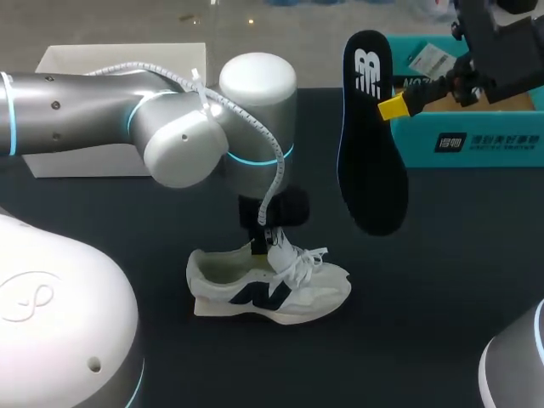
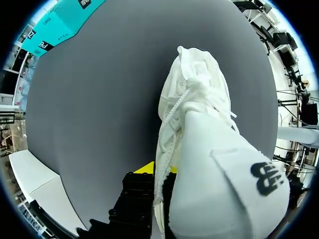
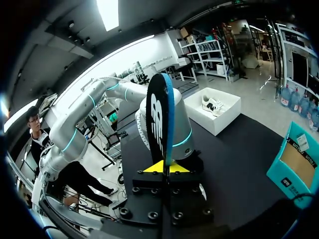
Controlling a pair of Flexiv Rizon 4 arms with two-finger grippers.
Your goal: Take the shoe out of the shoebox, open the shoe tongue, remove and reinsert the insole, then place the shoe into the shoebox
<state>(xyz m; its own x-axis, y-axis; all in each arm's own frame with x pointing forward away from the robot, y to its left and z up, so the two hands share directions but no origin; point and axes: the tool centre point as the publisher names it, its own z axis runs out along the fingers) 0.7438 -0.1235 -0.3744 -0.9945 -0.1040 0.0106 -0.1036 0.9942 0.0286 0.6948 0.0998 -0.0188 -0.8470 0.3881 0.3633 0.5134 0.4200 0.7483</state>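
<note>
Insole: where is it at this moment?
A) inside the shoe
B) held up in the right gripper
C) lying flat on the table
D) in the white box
B: the insole hangs in the air, pinched by the right gripper, clear of the table, where the shoe sits.

White lace-up sneaker (image 1: 268,289) front-centre on the dark table (image 1: 425,331). Black foam insole (image 1: 371,144) up behind-right of it; teal cardboard shoebox (image 1: 476,144) back right.
</note>
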